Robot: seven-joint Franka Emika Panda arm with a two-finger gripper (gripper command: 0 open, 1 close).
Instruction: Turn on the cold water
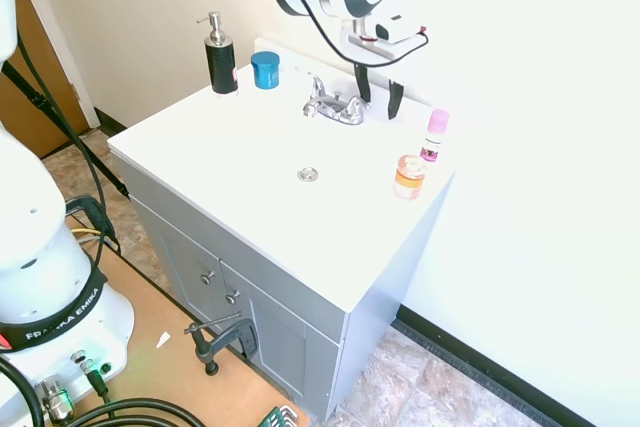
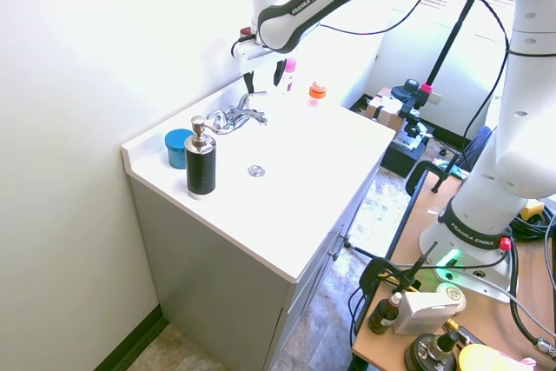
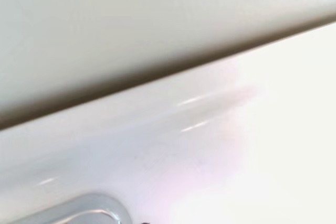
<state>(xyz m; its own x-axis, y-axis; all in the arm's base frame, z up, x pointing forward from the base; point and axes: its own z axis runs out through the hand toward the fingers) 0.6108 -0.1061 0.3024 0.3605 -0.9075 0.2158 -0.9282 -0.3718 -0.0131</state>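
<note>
Hanging above the back edge of the white countertop (image 1: 250, 147), the fingers (image 1: 379, 97) are spread apart and empty, just at 2 o'clock of the faucet (image 1: 335, 105) and its right lever (image 1: 356, 104)

From the other side, the fingers (image 2: 263, 77) hover at 1 o'clock of the faucet (image 2: 233, 116), whose cold lever (image 2: 254, 112) is untouched

Up close, a chrome lever tip (image 3: 79, 211) shows blurred against the white backsplash (image 3: 157, 103)

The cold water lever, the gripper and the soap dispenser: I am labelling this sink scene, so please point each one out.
cold water lever (image 1: 355, 103): first exterior view, on the chrome handle nearest the gripper.
gripper (image 1: 379, 100): first exterior view, midway between its two dark fingertips.
soap dispenser (image 1: 221, 64): first exterior view, on the black bottle body.
</note>
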